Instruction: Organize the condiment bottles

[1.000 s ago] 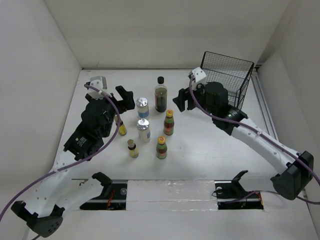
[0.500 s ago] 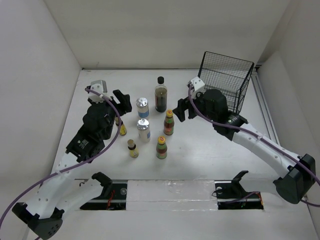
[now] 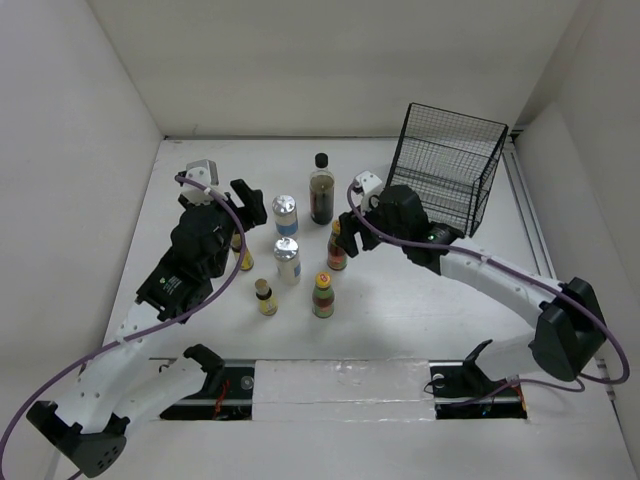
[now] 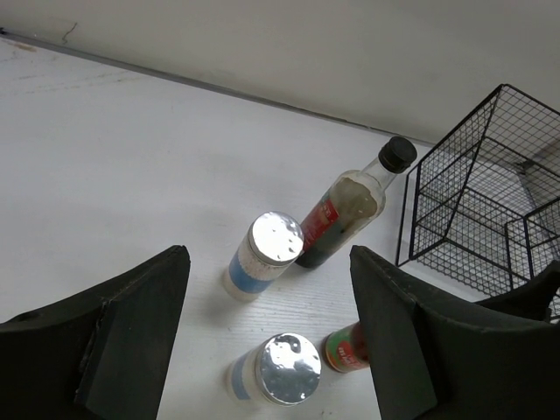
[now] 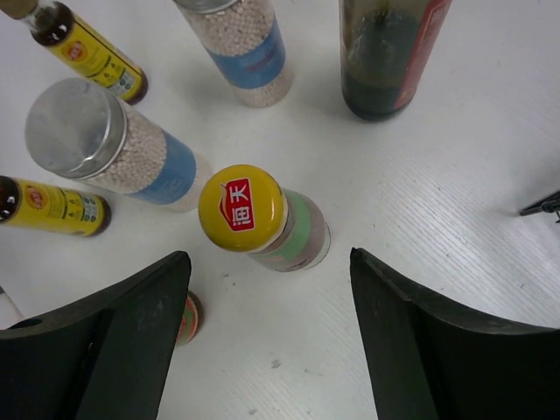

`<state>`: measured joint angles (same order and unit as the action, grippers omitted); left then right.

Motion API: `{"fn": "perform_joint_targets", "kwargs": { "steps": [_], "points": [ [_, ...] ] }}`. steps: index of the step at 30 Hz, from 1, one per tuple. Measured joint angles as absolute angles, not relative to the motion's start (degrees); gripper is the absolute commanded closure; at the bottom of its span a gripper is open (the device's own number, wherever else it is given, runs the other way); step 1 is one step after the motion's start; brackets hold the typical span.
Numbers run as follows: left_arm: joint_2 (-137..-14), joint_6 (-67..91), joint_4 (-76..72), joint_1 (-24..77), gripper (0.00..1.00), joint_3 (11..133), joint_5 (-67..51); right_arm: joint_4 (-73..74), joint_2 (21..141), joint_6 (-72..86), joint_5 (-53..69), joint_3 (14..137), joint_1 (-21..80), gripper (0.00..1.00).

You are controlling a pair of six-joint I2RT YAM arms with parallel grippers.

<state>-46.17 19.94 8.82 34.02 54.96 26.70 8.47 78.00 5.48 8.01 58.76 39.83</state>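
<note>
While the condiment bottles are standing upright in a loose cluster at the middle of the table, the right gripper is hanging just above the far brown bottle, the one with the yellow cap and the red-green label. Its fingers are standing wide, one on each side of that bottle, and are holding nothing; the wrist view is showing bare table between each finger and the bottle. The bottle is sitting just near of the tall dark bottle and just right of the near white-blue bottle, with the other brown bottle standing nearer to the arms.

The left gripper is hovering at the left of the cluster, its fingers equally wide and gripping nothing, and is looking toward the far white-blue bottle. One tiny yellow bottle is standing just beside that arm, partly hidden by it, and the other is standing nearer. The wire basket is sitting at the far right.

By the look of it, the right arm is reaching to grasp the far brown bottle. The next move is calling for a slanted descent until the pads are bracketing the body below the cap, then a square closing. The white-blue neighbour is crowding one side, so that finger is needing a clean path down to avoid a knock.
</note>
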Motion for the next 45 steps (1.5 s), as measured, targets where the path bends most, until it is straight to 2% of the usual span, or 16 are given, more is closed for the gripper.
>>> {"fn": "perform_joint_targets", "kwargs": {
  "steps": [2, 10, 13, 17, 19, 20, 23, 27, 31, 35, 40, 45],
  "points": [
    [-46.2, 20.0, 8.8, 34.0, 0.30, 55.0, 26.6, 8.3, 79.7, 5.5, 7.9, 58.8, 39.9, 0.26],
    [-46.2, 20.0, 8.8, 34.0, 0.30, 55.0, 26.2, 4.8, 81.6, 5.5, 7.4, 58.8, 40.2, 0.28],
    [-46.2, 20.0, 8.8, 34.0, 0.30, 55.0, 25.9, 2.7, 82.0, 5.6, 7.4, 58.8, 40.2, 0.32],
    [-46.2, 20.0, 8.8, 34.0, 0.30, 55.0, 25.7, 1.1, 82.5, 5.9, 7.4, 58.8, 40.2, 0.47],
    [-46.2, 20.0, 8.8, 34.0, 0.30, 55.0, 25.6, 0.3, 82.9, 6.1, 7.3, 58.8, 40.2, 0.57],
    [-46.2, 20.0, 8.8, 34.0, 0.30, 55.0, 25.6, -0.1, 83.1, 6.1, 7.3, 58.8, 40.3, 0.64],
    [-46.2, 20.0, 8.7, 34.0, 0.30, 55.0, 25.5, -1.1, 83.3, 6.1, 6.8, 58.8, 40.4, 0.77],
    [-46.2, 20.0, 8.7, 34.0, 0.30, 55.0, 25.3, -1.5, 83.4, 6.4, 5.4, 58.8, 40.8, 0.88],
    [-46.2, 20.0, 8.6, 34.0, 0.30, 55.0, 24.7, -0.3, 81.8, 7.3, 2.3, 58.8, 40.9, 0.93],
    [-46.2, 20.0, 8.4, 34.0, 0.30, 55.0, 24.2, 1.4, 77.8, 7.3, -1.9, 59.7, 40.8, 0.93],
    [-45.9, 20.0, 8.4, 34.0, 0.30, 54.8, 24.0, 1.8, 76.7, 7.1, -4.6, 68.5, 37.5, 0.92],
    [-45.4, 20.0, 8.4, 34.0, 0.30, 54.7, 24.0, 1.1, 78.5, 6.6, -4.7, 79.1, 29.2, 0.92]
  ]
}}
